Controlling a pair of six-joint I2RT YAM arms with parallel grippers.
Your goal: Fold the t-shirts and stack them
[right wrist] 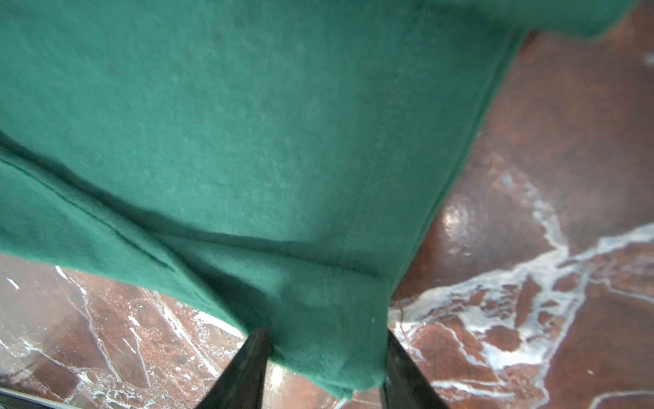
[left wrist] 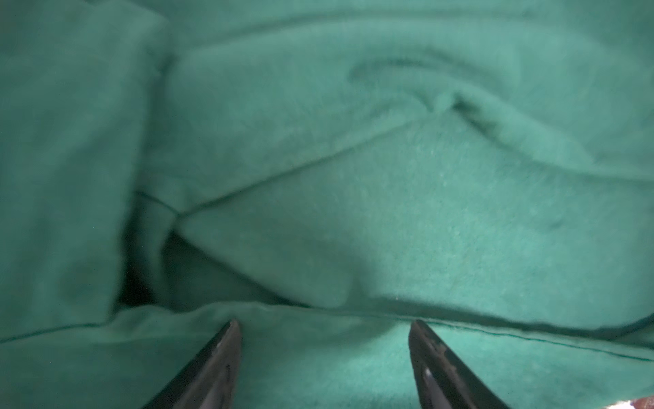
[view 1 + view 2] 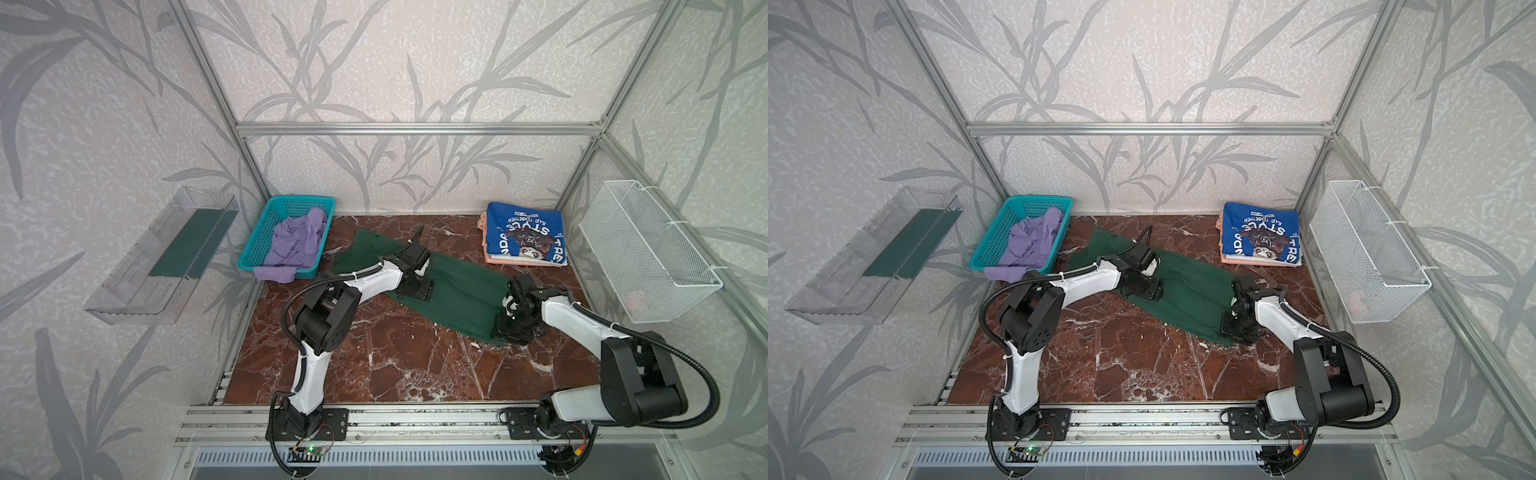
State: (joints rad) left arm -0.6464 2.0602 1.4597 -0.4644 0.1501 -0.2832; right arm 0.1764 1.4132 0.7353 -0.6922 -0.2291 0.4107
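Note:
A dark green t-shirt (image 3: 461, 291) (image 3: 1192, 286) lies in a long strip slanting across the marble table. My left gripper (image 3: 415, 286) (image 2: 325, 324) is down on its middle, open, with flat green cloth (image 2: 389, 212) under and between its fingers. My right gripper (image 3: 509, 328) (image 1: 325, 333) sits at the shirt's near right corner (image 1: 247, 124), its jaws apart and the corner lying between them. A folded royal blue t-shirt (image 3: 525, 235) rests on a peach one (image 3: 484, 224) at the back right. A lavender t-shirt (image 3: 297, 245) is crumpled in the basket.
The turquoise basket (image 3: 266, 220) stands at the back left, with the lavender cloth spilling over its near edge. A white wire basket (image 3: 648, 253) hangs on the right wall and a clear tray (image 3: 162, 257) on the left wall. Bare marble (image 3: 395, 357) stretches in front of the green shirt.

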